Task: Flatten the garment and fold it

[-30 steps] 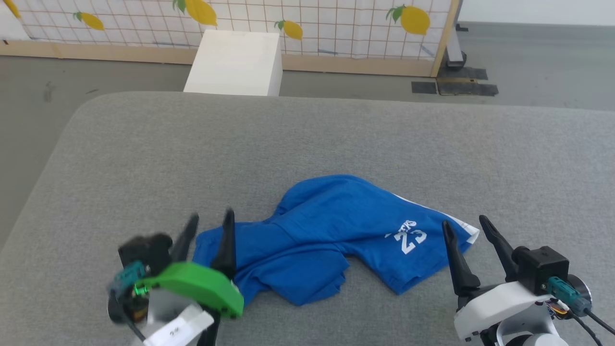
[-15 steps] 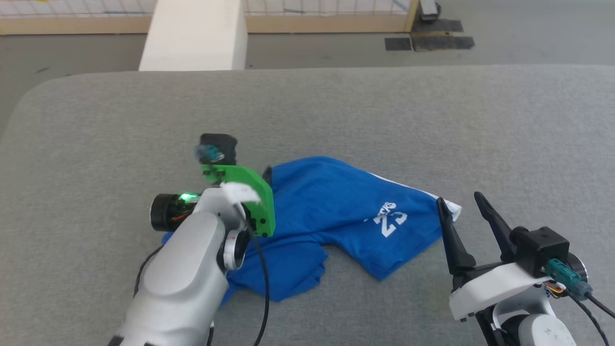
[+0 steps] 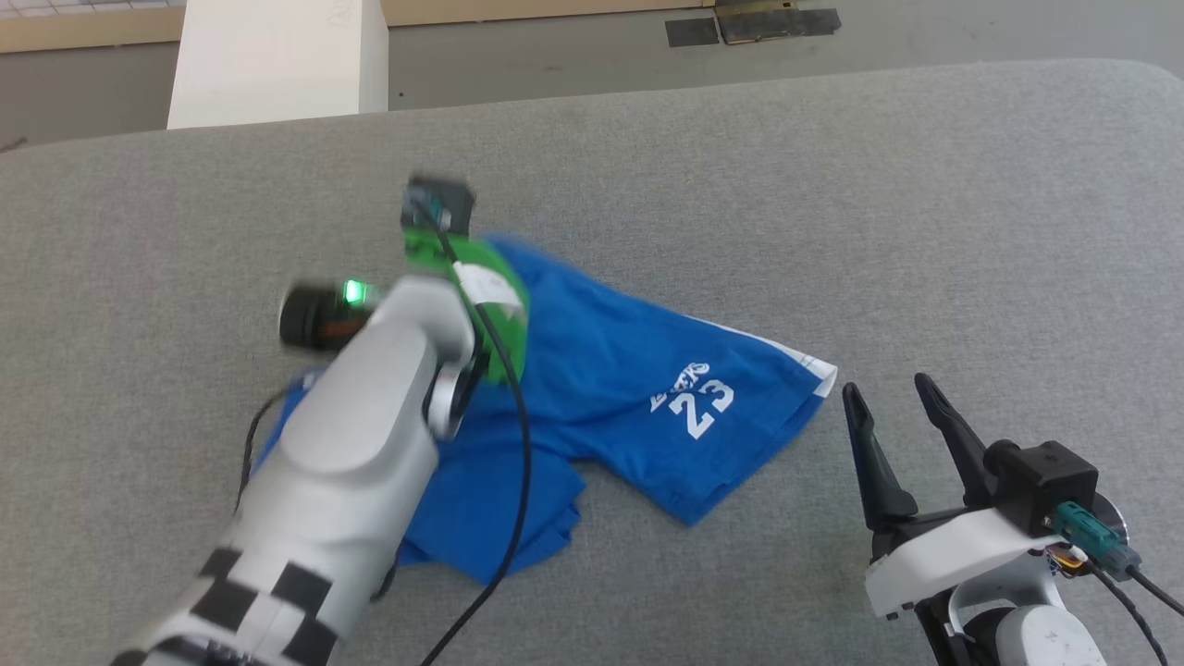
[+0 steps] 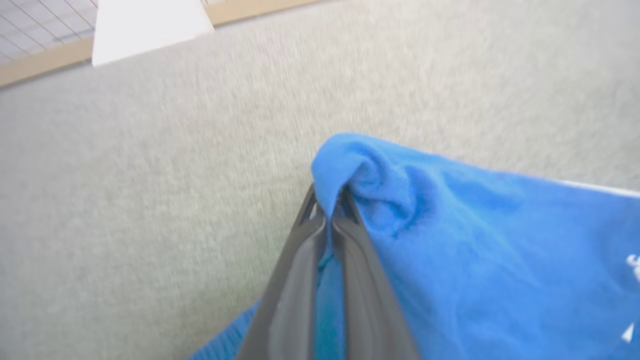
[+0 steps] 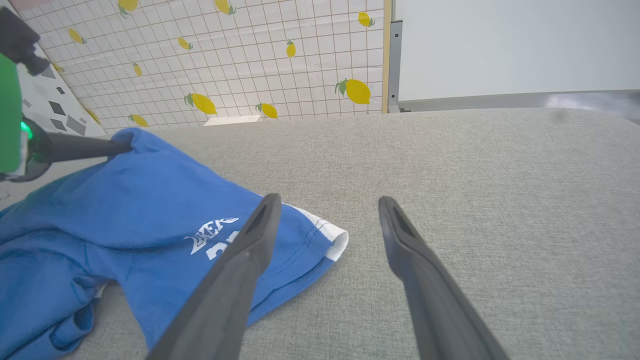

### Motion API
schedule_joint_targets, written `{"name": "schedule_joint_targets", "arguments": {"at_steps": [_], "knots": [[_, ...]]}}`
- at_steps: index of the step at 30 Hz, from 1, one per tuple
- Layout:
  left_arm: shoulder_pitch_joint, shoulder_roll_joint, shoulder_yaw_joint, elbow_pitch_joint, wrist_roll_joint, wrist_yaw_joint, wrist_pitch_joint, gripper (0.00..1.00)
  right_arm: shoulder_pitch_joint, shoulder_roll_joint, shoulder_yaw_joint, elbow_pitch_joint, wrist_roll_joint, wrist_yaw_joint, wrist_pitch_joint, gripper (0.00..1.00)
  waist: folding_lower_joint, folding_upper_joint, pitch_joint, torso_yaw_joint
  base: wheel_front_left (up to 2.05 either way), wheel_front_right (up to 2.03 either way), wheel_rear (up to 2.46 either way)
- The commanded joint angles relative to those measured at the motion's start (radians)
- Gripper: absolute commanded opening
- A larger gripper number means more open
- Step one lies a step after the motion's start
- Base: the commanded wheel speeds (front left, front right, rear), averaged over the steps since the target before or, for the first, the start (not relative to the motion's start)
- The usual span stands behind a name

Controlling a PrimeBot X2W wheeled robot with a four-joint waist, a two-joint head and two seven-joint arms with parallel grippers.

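Now left hand point(image 4: 328, 202) clamped on garment point(image 3: 629, 370) edge — earlier open.

The left arm point(image 3: 370, 416) reaches over the blue garment point(image 3: 629, 370) on the grey cushion point(image 3: 832, 185), with the right gripper point(image 3: 883, 384) spread open beside its hem.

Quick colour rundown: the basketball shorts point(image 3: 629, 370) are bright blue, with a white hem point(image 3: 816, 366) and a white "23" print point(image 3: 700, 404) under some smaller white lettering. The bench point(image 3: 832, 185) is plain mid-grey woven fabric all over. The left hand point(image 4: 326, 215) has dark grey fingers, and the right hand point(image 3: 883, 384) looks pretty much black on a white wrist. There's a lime-green plate point(image 3: 507, 319) behind the left one plus a glowing green light point(image 3: 351, 292). The pale left forearm point(image 3: 361, 444) has a black-and-white checker patch low down. There's a teal connector point(image 3: 1093, 542) on the right wrist. The wall panel point(image 5: 250, 60) is a white grid with yellow lemons and green leaves.
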Motion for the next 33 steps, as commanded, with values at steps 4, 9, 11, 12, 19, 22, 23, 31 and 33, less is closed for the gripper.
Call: {"name": "schedule_joint_targets", "arguments": {"at_steps": [4,9,11,12,19,22,23,31,33], "knots": [[-0.101,-0.038,0.013,-0.029,0.041,0.001,-0.266,0.0,-0.024,-0.001,0.0,0.006,0.004,0.005,-0.008,1.0,-0.0001,0.0,-0.008,0.016,0.0,0.0,0.0],[-0.14,-0.076,0.03,-0.074,0.012,-0.036,-0.503,0.0,-0.022,-0.001,-0.004,0.007,-0.001,0.005,-0.006,1.0,-0.0001,0.0,-0.028,0.048,0.0,0.0,0.0],[-0.124,-0.081,0.026,-0.097,-0.004,-0.055,-0.544,0.0,-0.018,-0.001,-0.003,0.008,-0.001,0.005,-0.004,1.0,-0.0001,0.0,-0.039,0.06,0.0,0.0,0.0],[-0.108,-0.083,0.022,-0.109,-0.012,-0.065,-0.551,0.0,-0.016,-0.001,-0.004,0.007,0.0,0.005,-0.004,1.0,-0.0001,0.0,-0.044,0.064,0.0,0.0,0.0],[0.214,0.023,-0.042,-0.236,-0.066,-0.113,-0.424,0.0,0.008,-0.001,-0.008,-0.003,-0.002,0.005,0.006,1.0,-0.0001,0.0,-0.074,0.092,0.0,0.0,0.0],[0.383,0.099,-0.042,-0.328,-0.097,-0.081,-0.351,0.0,0.016,-0.001,-0.013,-0.013,-0.008,0.005,0.012,1.0,-0.0001,0.0,-0.076,0.102,0.0,0.0,0.0],[0.443,0.128,-0.039,-0.366,-0.108,-0.062,-0.322,0.0,0.018,-0.001,-0.014,-0.016,-0.011,0.005,0.015,1.0,-0.0001,0.0,-0.078,0.107,0.0,0.0,0.0],[0.73,0.255,0.009,-0.55,-0.171,0.103,-0.168,1.0,0.032,-0.001,-0.01,-0.026,-0.022,0.005,0.039,1.0,-0.0001,0.0,-0.096,0.152,0.0,0.0,0.0],[0.752,0.257,0.018,-0.569,-0.175,0.121,-0.176,1.0,0.028,-0.001,-0.003,-0.023,-0.025,0.005,0.046,1.0,-0.0001,0.0,-0.101,0.161,0.0,0.0,0.0]]}}
